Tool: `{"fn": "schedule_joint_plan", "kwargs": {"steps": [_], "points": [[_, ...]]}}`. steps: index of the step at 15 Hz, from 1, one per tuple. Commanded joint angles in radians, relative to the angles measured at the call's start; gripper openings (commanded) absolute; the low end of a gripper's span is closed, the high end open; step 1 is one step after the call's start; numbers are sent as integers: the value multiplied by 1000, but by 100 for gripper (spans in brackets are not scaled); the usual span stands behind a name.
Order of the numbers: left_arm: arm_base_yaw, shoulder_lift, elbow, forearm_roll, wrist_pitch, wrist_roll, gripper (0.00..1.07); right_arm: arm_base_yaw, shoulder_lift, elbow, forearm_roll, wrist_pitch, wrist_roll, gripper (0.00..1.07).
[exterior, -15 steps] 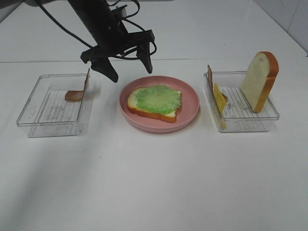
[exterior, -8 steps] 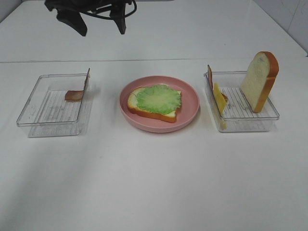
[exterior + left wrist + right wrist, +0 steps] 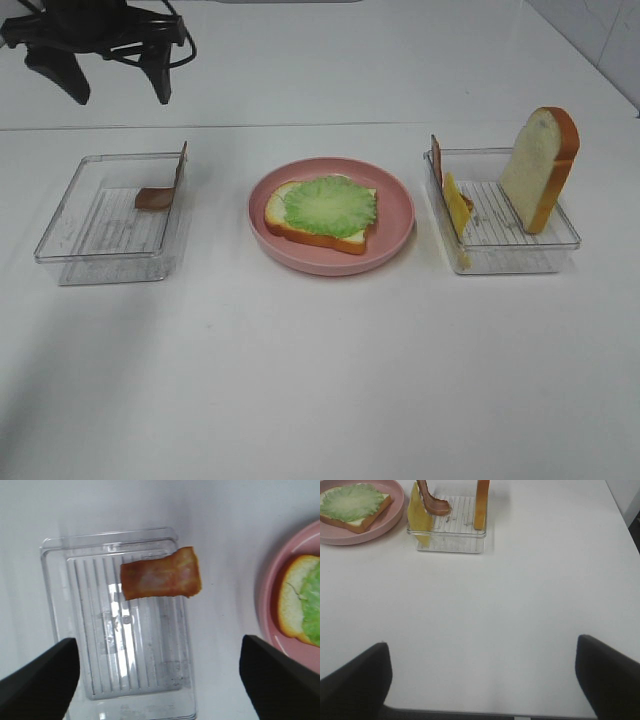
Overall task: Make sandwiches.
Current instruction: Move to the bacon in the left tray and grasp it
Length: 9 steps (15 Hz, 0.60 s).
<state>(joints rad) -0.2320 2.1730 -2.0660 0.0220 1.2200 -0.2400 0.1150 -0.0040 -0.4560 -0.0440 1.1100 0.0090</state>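
Note:
The sandwich stands as one bread slice topped with green lettuce on the pink plate. A bacon strip leans on the wall of the left clear tray. My left gripper hangs open and empty high above that tray's far side. From the left wrist view, the bacon strip lies in the tray below the open left gripper. My right gripper is open and empty over bare table, outside the exterior view.
The right clear tray holds an upright bread slice, a yellow cheese slice and a bacon strip. The right wrist view shows the same tray beside the plate. White table surrounds them.
My left gripper has risen and swung left, from above the plate's far edge to above the left tray. It stays open and empty. Food and trays have not moved.

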Motion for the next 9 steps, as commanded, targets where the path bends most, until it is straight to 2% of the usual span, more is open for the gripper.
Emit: {"fn": "schedule_joint_plan", "kwargs": {"steps": [1, 3, 8, 9], "points": [[24, 12, 8, -22, 77, 1, 80, -3, -27, 4, -3, -10, -9, 97], [25, 68, 8, -50, 65, 1, 88, -3, -27, 4, -3, -10, -9, 97], [25, 95, 8, -82, 34, -2, 88, -3, -27, 4, -3, -10, -9, 97], [25, 96, 8, -82, 6, -19, 88, -3, -27, 4, -3, -10, -9, 97]]}}
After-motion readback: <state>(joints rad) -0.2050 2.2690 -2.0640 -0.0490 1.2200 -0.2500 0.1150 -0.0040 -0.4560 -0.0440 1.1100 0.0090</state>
